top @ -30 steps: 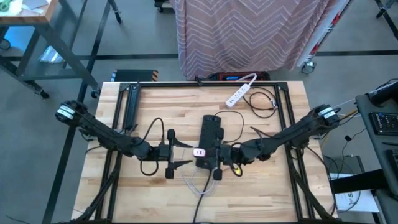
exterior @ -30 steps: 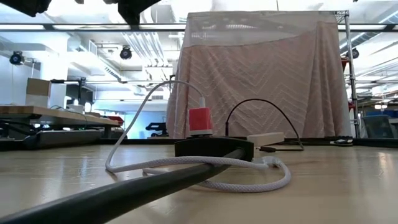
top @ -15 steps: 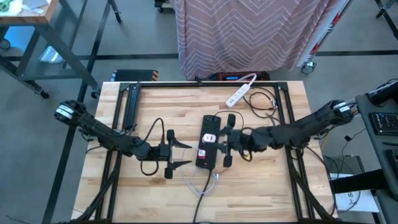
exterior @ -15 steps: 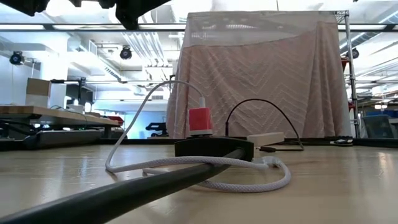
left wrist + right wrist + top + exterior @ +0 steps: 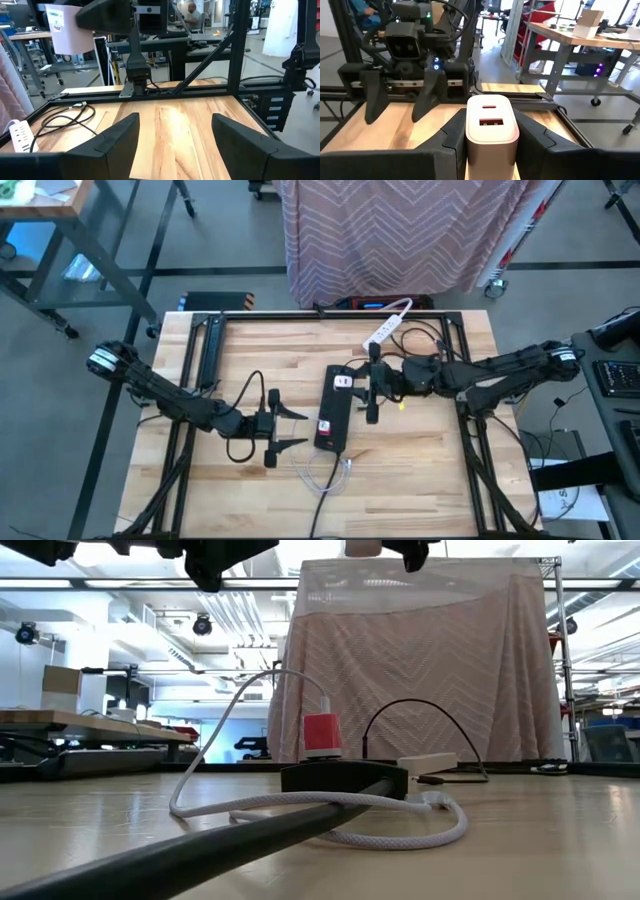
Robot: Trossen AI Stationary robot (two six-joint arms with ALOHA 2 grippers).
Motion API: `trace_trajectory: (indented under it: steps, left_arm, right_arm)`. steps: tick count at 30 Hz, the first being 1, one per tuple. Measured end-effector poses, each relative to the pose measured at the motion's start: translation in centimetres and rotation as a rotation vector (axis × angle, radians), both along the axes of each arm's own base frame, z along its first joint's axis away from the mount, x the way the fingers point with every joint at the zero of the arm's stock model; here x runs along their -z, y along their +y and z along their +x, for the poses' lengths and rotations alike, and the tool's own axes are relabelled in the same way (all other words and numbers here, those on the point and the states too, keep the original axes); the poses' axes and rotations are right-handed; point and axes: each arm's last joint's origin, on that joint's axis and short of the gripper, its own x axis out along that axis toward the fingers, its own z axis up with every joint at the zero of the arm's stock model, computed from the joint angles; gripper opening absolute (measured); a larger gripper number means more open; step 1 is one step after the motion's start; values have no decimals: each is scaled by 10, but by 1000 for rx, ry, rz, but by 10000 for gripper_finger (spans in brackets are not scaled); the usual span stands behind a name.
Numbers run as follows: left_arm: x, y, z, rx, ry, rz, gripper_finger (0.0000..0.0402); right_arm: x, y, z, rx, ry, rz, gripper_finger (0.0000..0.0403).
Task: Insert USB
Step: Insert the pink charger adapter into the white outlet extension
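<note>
usb charger (image 5: 491, 126) between right gripper (image 5: 492, 137) fingers, above table (image 5: 420, 460)

Wooden table (image 5: 420, 470) of pale butcher-block planks, edged by a black metal frame (image 5: 205, 330). On its middle lies a black power strip (image 5: 331, 425) with its thick black cord (image 5: 200, 850), ringed by a white braided cable (image 5: 400, 836) whose pink plug (image 5: 322, 732) stands upright on the strip. Toward the far edge lie a white power strip (image 5: 386, 326) and a thin black cable (image 5: 425, 340).

Overhead sees the whole table (image 5: 420, 470); low looks level; wrist cameras face each other.
</note>
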Motion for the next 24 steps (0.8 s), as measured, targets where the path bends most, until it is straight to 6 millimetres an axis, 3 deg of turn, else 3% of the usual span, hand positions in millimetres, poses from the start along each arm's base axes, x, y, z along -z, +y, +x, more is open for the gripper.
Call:
trace_trajectory:
  steps: [11,24]
  left_arm:
    - [0,0,0,1,-2,-15,231]
    - [0,0,0,2,1,-52,231]
  right_arm:
    - [3,-5,-8,-150,8,-77,99]
    - [15,-69,-15,-299,91,27,99]
